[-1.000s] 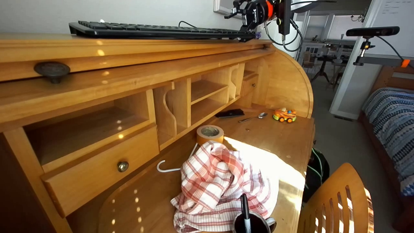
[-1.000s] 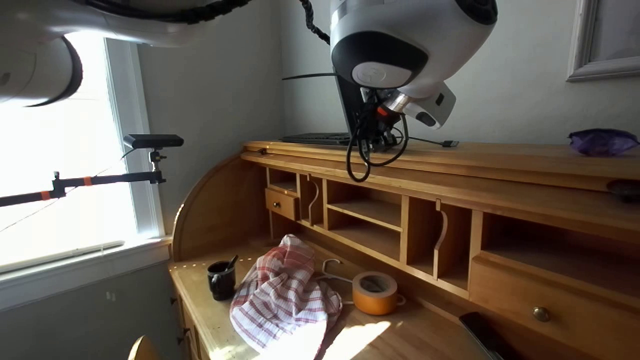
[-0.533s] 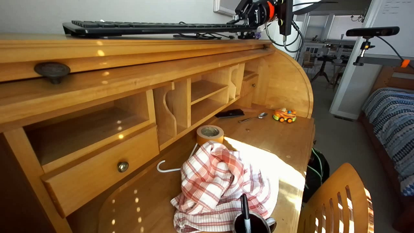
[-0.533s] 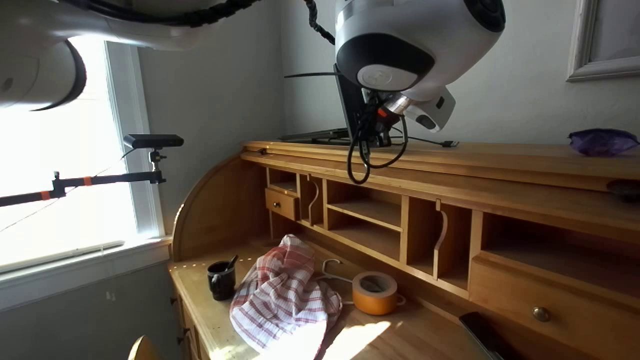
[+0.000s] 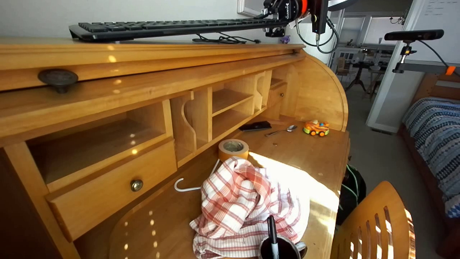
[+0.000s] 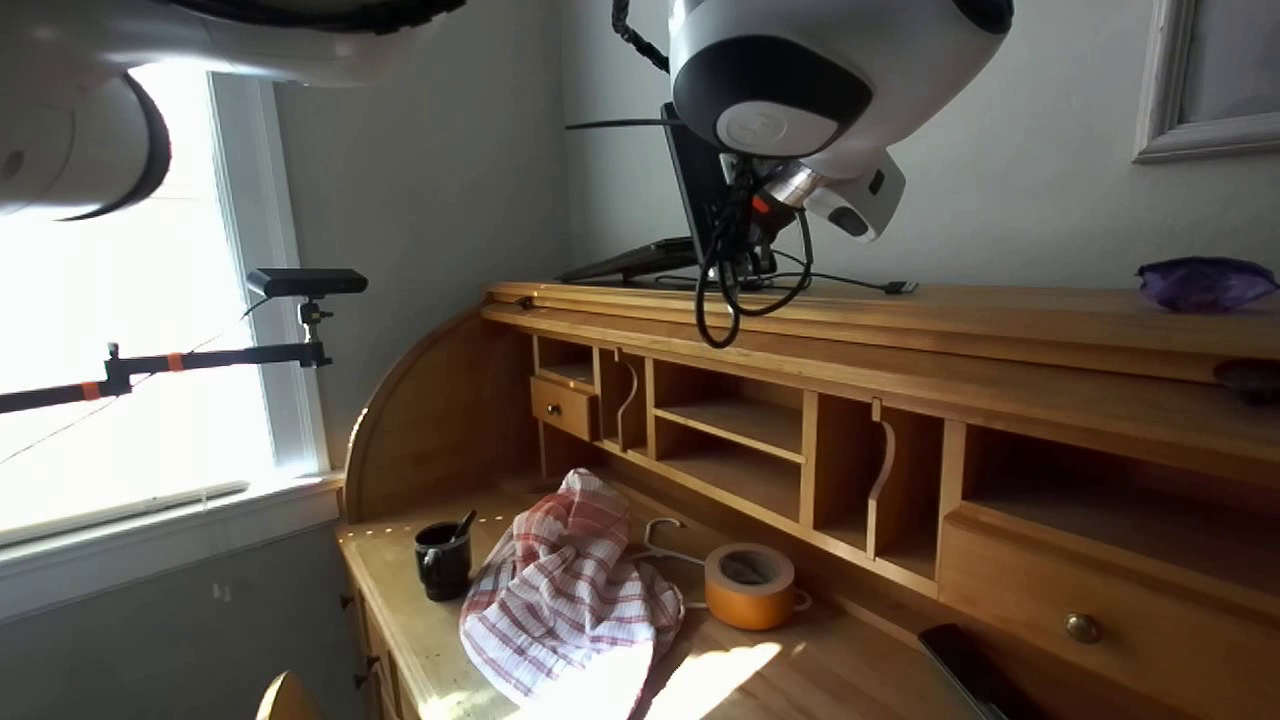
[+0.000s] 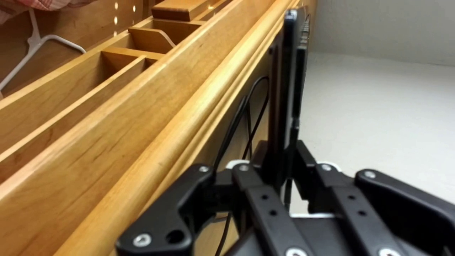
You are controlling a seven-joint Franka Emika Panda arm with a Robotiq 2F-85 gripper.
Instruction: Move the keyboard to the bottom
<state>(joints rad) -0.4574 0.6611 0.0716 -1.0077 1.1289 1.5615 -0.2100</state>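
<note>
The black keyboard (image 5: 161, 28) slants above the narrow top ledge of the roll-top desk, its gripper end raised. Its opposite end appears to rest on the ledge. My gripper (image 5: 273, 24) is shut on the raised short end, one finger over the keys and one underneath. In the wrist view the keyboard (image 7: 284, 89) runs edge-on away from between the fingertips of the gripper (image 7: 280, 153). An exterior view shows the keyboard (image 6: 640, 262) partly behind the arm. The bottom, the wooden work surface (image 5: 294, 149), lies well below the ledge.
A thin black cable (image 5: 224, 39) lies coiled under the keyboard. On the work surface are a checked cloth (image 5: 237, 201), a tape roll (image 5: 233, 148), a white hanger (image 5: 187, 187), a mug (image 6: 443, 562), a phone (image 5: 256, 126), a spoon (image 5: 282, 130) and a toy car (image 5: 316, 128).
The gripper has closed on the keyboard's short end and risen with it. The keyboard, flat on the ledge a second ago, now tilts, and its cable shows beneath.
</note>
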